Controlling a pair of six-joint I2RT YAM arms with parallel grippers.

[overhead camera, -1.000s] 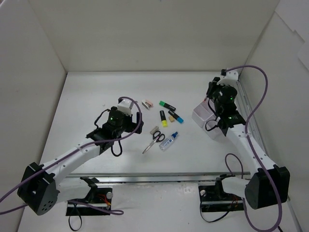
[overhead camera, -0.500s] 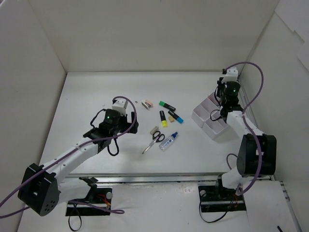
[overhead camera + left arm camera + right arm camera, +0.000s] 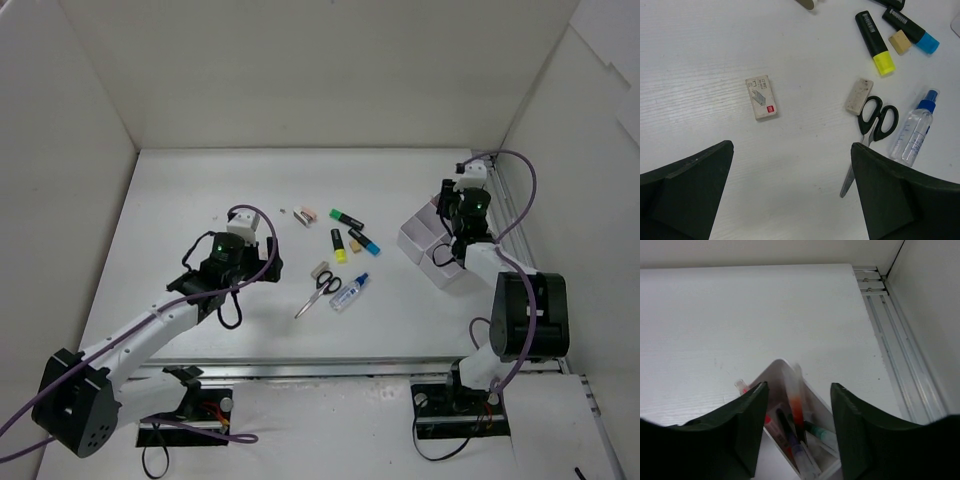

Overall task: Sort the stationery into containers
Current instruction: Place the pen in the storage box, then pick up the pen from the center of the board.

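Tray: a white tray [image 3: 405, 240] stands at the right side of the counter [image 3: 180, 200], well apart from the loose pile in the middle.
Done: several pens [image 3: 785, 425] already stand in one compartment, among them a dark one, a green one and a pink tip.
Right jaws: the right gripper [image 3: 799, 390] hangs over that compartment with its jaws parted wider than the blurred pen [image 3: 796, 400] between them. Neither side seems to touch the pen, so I judge it free, not gripped.
Left jaws: the left gripper [image 3: 792, 150] is spread wide and empty, above a small white box [image 3: 761, 97].
Left on the counter: green highlighter [image 3: 346, 217], yellow highlighter [image 3: 875, 42], blue highlighter [image 3: 910, 27], beige eraser [image 3: 900, 41], pale eraser [image 3: 859, 96], scissors [image 3: 875, 125] and glue bottle [image 3: 912, 130], with the scissors just beside the bottle.
Other compartments: I cannot tell whether anything lies in them.
Progress: the pens look sorted and the rest is untouched, so I would say well under half done.
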